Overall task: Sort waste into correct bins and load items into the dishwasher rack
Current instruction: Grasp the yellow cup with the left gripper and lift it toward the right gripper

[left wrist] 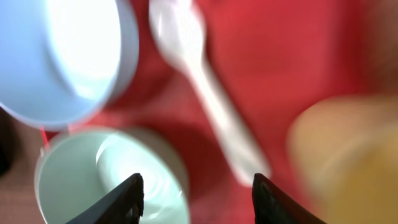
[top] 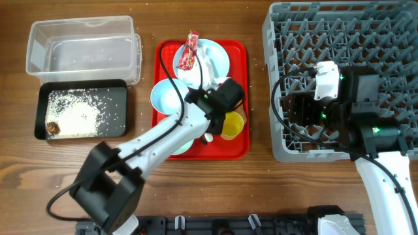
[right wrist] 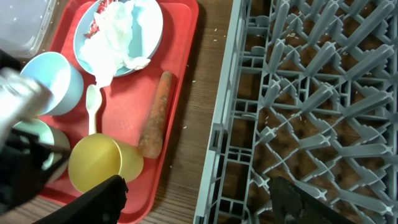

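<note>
**Overhead.** Landmark: red tray (top: 240, 62).
- On its far end is one pale blue plate (top: 221, 57), carrying one red wrapper (top: 189, 55) and one crumpled napkin (top: 208, 65).
- Two bowls sit on the tray: the blue bowl (top: 166, 96) at its left edge, and a second at the near-left corner, mostly hidden under the arm.
- One yellow cup (top: 232, 125) stands near its near-right corner.
- Left of the tray are two bins: a clear tub (top: 81, 46), and a black tray (top: 116, 98) holding rice (top: 78, 114) and one brown lump (top: 52, 128).
- Right of the tray is the dishwasher rack (top: 287, 153), with nothing loaded that I can see.

**Left wrist** (blurred). The left gripper (left wrist: 199, 202) hangs over the tray, jaws apart with nothing between them. One white spoon (left wrist: 211, 106) lies flat on the tray between blue bowl and cup. It is probably light, stiff and slick, so pinch across the narrow handle.

**Right wrist.** The right gripper (right wrist: 205, 202) is over the rack's tray-side edge, jaws wide and empty. One carrot stick (right wrist: 155, 115) lies on the tray's rack-side strip, beside the cup. It is likely firm and prone to rolling, so grip mid-length. The napkin is soft, so pinch a raised fold.
</note>
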`<state>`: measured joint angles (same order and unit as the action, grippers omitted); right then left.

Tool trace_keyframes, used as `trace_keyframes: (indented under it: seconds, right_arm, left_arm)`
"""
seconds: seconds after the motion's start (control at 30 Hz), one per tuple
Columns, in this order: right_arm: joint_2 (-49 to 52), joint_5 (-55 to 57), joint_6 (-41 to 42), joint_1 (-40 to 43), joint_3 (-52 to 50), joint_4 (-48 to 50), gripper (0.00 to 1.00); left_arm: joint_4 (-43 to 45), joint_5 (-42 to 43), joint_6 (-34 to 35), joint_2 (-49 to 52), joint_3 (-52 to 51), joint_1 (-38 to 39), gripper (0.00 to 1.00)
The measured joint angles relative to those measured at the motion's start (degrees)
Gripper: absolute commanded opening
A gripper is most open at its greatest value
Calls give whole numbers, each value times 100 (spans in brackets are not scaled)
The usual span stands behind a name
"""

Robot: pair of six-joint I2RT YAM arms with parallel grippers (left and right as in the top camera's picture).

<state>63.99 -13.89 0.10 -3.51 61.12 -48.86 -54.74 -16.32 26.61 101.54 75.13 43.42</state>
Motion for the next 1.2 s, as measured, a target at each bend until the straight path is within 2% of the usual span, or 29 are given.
trace_keyframes:
  seconds: [0.13, 0.27, 0.47, 0.6, 0.83, 0.97, 1.03, 1.1, 1.2]
  right_arm:
    - [0, 0, 2, 0, 0, -2, 77]
    - [0, 0, 2, 0, 0, -26, 77]
    - [0, 0, 2, 0, 0, -109, 77]
    - [0, 0, 2, 0, 0, -131, 77]
    - [0, -2, 33, 0, 0, -131, 77]
    - [0, -514, 114, 0, 0, 39, 77]
    - [0, -1038, 131, 0, 0, 284, 77]
    - [4, -1851, 140, 0, 0, 737, 79]
    - [101, -2671, 173, -2, 0, 1325, 82]
  left_arm:
    - [299, 658, -103, -212, 492, 2, 54]
    - [363, 1172, -162, -142, 496, 2, 42]
    - [376, 1517, -208, 376, 496, 2, 29]
    - [435, 1604, -166, 595, 496, -39, 4]
    - [444, 1805, -50, 640, 494, -313, 4]
    - [483, 2822, -7, 522, 496, -1093, 4]
    - [673, 3729, 28, 282, 498, -1740, 4]
    - [942, 5272, 52, 13, 507, -2430, 4]
    - [1676, 6863, 83, -129, 540, -3060, 4]
